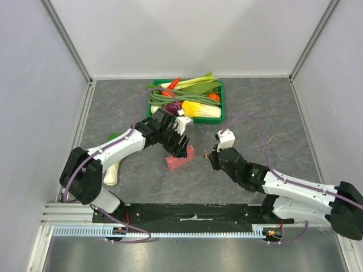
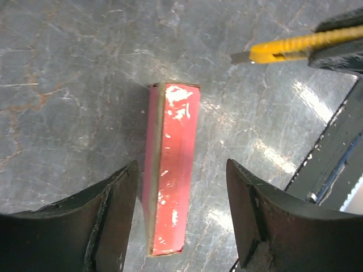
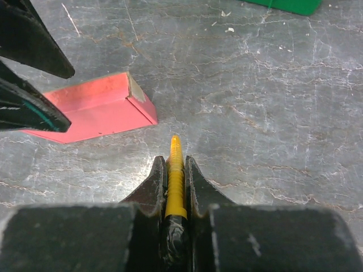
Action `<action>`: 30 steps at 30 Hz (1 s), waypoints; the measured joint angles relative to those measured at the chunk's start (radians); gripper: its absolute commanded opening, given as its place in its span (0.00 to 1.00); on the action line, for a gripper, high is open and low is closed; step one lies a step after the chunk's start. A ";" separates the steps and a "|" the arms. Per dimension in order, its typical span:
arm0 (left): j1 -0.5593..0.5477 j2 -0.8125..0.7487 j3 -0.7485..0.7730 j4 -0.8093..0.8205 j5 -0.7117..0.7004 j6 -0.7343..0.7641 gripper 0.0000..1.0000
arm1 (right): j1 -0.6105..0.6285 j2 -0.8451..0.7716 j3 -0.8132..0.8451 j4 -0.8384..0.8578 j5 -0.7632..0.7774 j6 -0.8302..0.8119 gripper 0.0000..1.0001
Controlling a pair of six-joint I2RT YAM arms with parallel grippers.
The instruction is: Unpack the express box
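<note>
The express box (image 1: 180,160) is a thin pink carton resting on the grey table, near the middle. My left gripper (image 1: 182,148) hangs open just above it. In the left wrist view the box (image 2: 170,170) lies lengthwise between the two fingers, with a gap on each side, and my left gripper (image 2: 181,164) touches nothing. My right gripper (image 1: 214,154) sits to the right of the box, shut on a yellow utility knife (image 3: 176,170). The knife tip (image 2: 249,55) points toward the box (image 3: 91,107), a short way off. My right gripper (image 3: 176,161) clamps the knife handle.
A green crate (image 1: 222,95) full of vegetables stands at the back centre; its corner (image 3: 283,5) shows in the right wrist view. A white radish (image 1: 112,173) lies beside the left arm. The black base rail (image 2: 334,153) runs along the near edge.
</note>
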 measured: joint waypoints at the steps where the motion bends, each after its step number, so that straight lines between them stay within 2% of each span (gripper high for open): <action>1: -0.002 0.000 -0.002 -0.001 0.007 0.003 0.69 | -0.001 0.000 -0.003 -0.002 0.000 0.002 0.00; 5: -0.023 0.017 -0.003 0.003 0.034 0.011 0.69 | -0.006 0.000 -0.013 -0.011 0.001 0.010 0.00; 8: -0.050 0.053 -0.003 0.005 0.021 0.017 0.66 | -0.012 0.000 -0.013 -0.013 0.003 0.015 0.00; 12: -0.093 0.117 -0.003 0.005 -0.038 0.033 0.40 | -0.021 -0.008 -0.018 -0.009 0.001 0.029 0.00; 18: -0.169 0.146 -0.003 0.028 -0.150 0.066 0.26 | -0.035 -0.038 -0.077 0.022 -0.008 0.066 0.00; 24: -0.249 0.107 -0.060 0.121 -0.275 0.127 0.23 | -0.050 -0.139 -0.128 0.023 -0.009 0.093 0.00; 30: -0.270 0.038 -0.154 0.242 -0.341 0.209 0.21 | -0.071 -0.292 -0.163 0.036 -0.008 0.116 0.00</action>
